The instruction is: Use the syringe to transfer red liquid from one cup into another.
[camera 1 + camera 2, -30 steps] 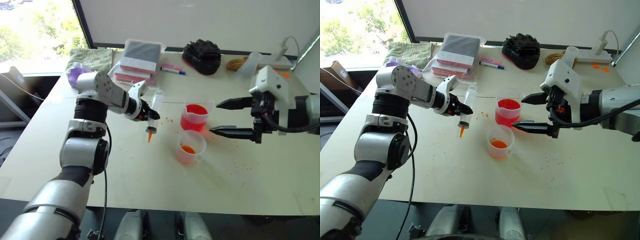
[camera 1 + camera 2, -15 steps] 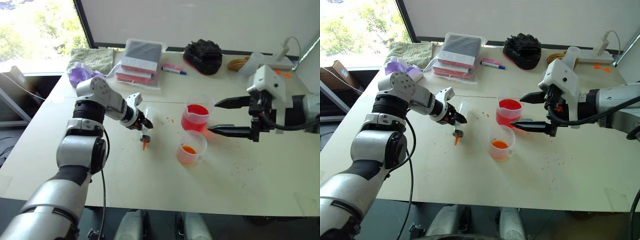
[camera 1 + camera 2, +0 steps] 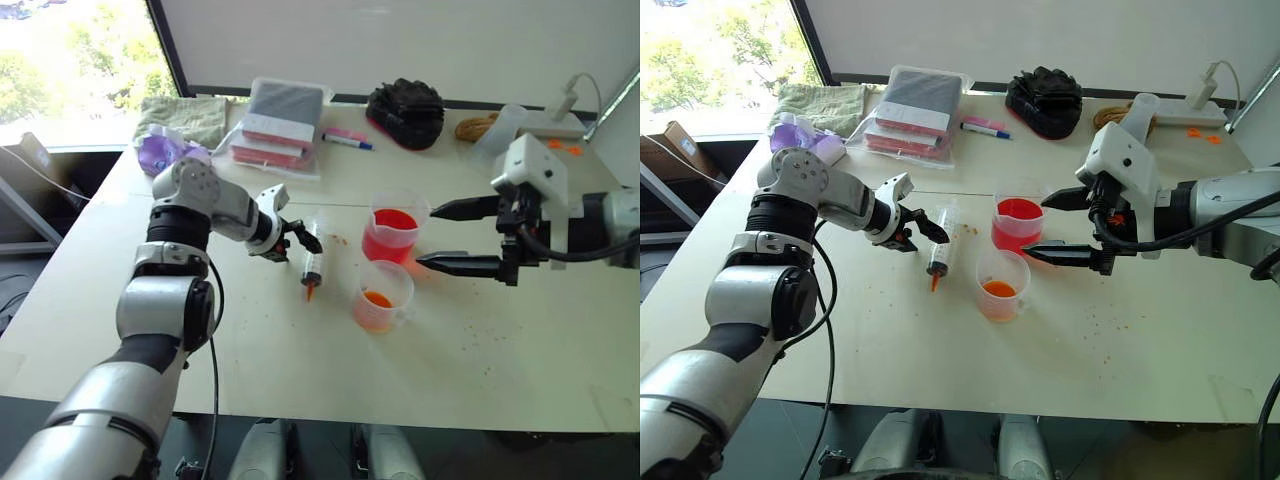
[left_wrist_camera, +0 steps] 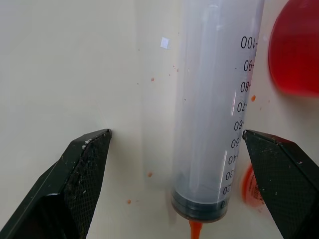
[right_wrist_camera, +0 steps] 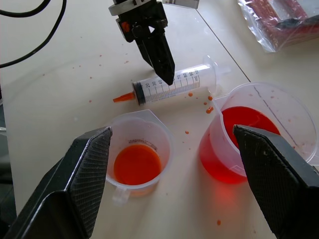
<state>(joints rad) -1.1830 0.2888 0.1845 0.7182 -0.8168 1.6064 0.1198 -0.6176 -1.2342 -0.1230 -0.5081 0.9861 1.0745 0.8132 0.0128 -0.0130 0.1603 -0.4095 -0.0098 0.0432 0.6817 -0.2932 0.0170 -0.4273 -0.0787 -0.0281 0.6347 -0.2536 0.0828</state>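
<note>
We see the syringe (image 3: pixel 313 265) lying flat on the pale, matte table (image 3: pixel 500 350). It is a long clear plastic tube with printed black numbers, a dark seal and a small orange tip. It lies just beside the smaller cup (image 3: pixel 381 295), on the side of the left gripper (image 3: pixel 917 228), with the tip pointing to the near edge of the table. The left gripper is released: its two black, finely textured fingers (image 4: pixel 79 174) stand wide apart on both sides of the tube and do not touch it.

The smaller cup is clear plastic with a flared rim and has a shallow layer of orange-red liquid (image 5: pixel 136 164) at the bottom. The wider cup (image 3: pixel 392 232) stands just behind it, away from the robot, and holds more red liquid (image 5: pixel 239 144). Small orange drops are scattered on the table around both cups.

The right gripper (image 3: pixel 455 236) hangs above the table just beside the two cups, its pointed black fingers spread wide and holding nothing.

One second ago the left gripper was clenched on the syringe and held it tilted above the table. Now the syringe rests on the table and the fingers are opened. The right gripper and both cups are as before.
</note>
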